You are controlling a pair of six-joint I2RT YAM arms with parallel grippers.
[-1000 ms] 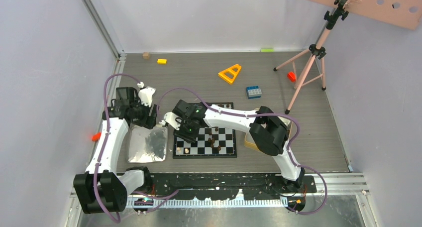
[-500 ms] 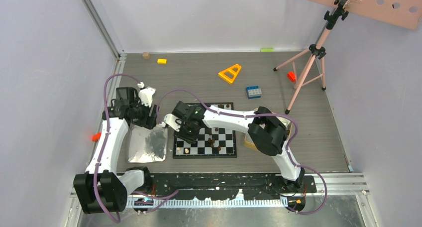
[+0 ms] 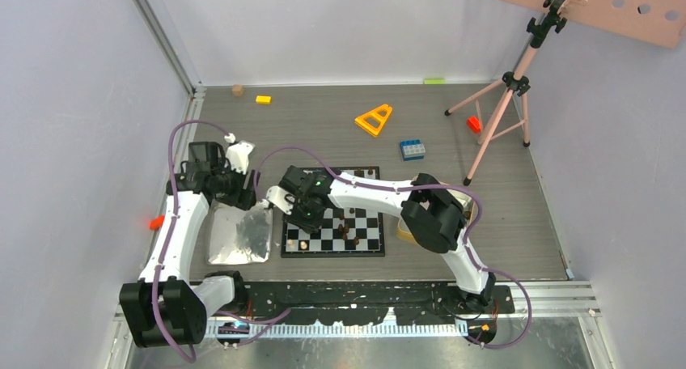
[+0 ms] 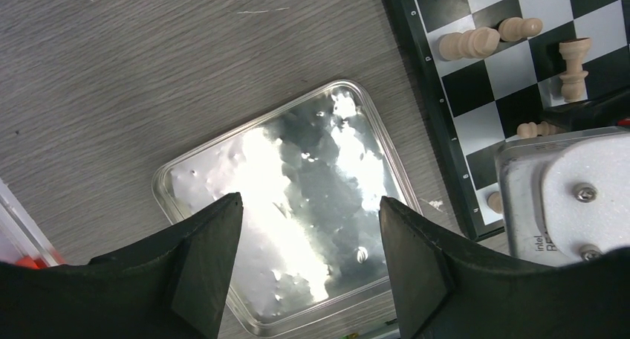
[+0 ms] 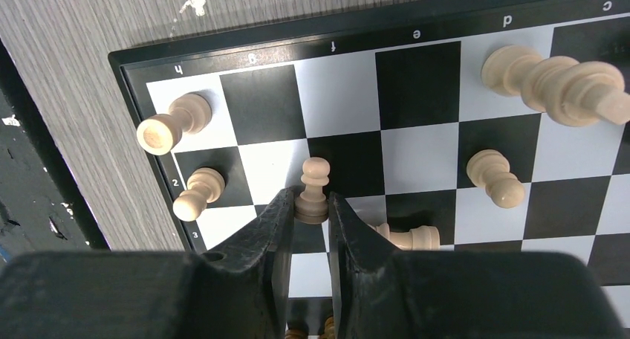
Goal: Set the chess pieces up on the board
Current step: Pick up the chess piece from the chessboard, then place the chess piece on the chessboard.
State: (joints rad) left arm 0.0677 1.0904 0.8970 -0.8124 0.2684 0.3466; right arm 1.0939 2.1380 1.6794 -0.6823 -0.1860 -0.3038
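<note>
right fingers (image 5: 278, 220) pinch pawn (image 5: 314, 186) near board (image 5: 416, 79) corner | left fingers (image 4: 212, 250) spread over tray (image 4: 297, 175) beside board | lift straight, clear fallen piece (image 5: 405, 237)

The board's (image 5: 460, 15) border carries letters c to h and numbers 2, 3; a grey camera housing (image 4: 564, 198) reads "intel".

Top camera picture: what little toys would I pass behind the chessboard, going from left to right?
brown cube → yellow brick → orange triangle → blue brick → green strip → red block
</note>
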